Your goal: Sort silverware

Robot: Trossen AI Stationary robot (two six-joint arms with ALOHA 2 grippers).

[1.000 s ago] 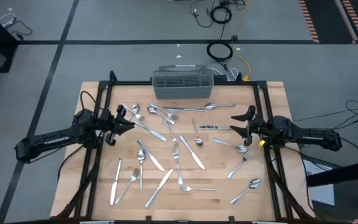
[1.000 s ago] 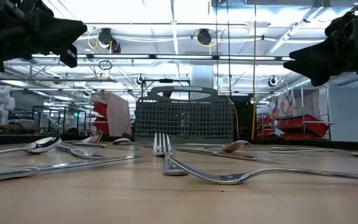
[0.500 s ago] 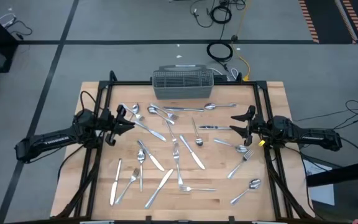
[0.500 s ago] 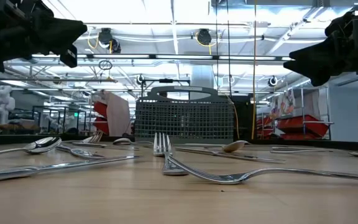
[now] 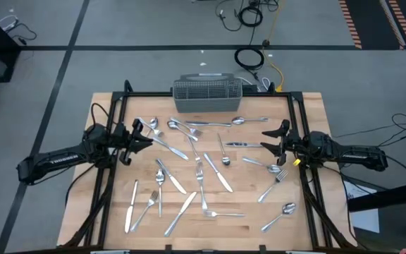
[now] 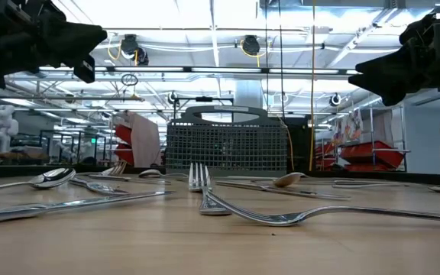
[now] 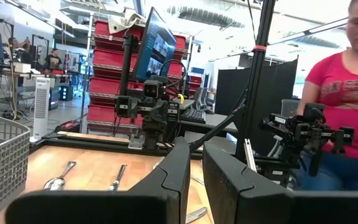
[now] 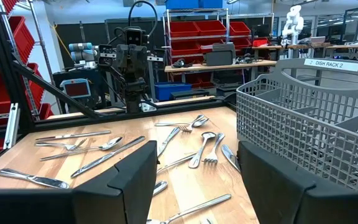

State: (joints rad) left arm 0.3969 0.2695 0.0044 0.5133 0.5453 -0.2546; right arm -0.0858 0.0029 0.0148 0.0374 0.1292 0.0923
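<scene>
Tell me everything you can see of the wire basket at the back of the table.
The basket is a grey wire-mesh rectangle standing upright at the middle of the table's far edge. Its walls are a fine grid, with dividers making compartments inside and a looped handle rising from the middle. No silverware shows inside it from above. Nothing touches it; the nearest spoons and forks lie just in front of it.

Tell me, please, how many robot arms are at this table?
2. The left arm reaches in from the left edge of the table, and the right arm reaches in from its right edge. Both show fully from above, and no others appear hidden.
</scene>
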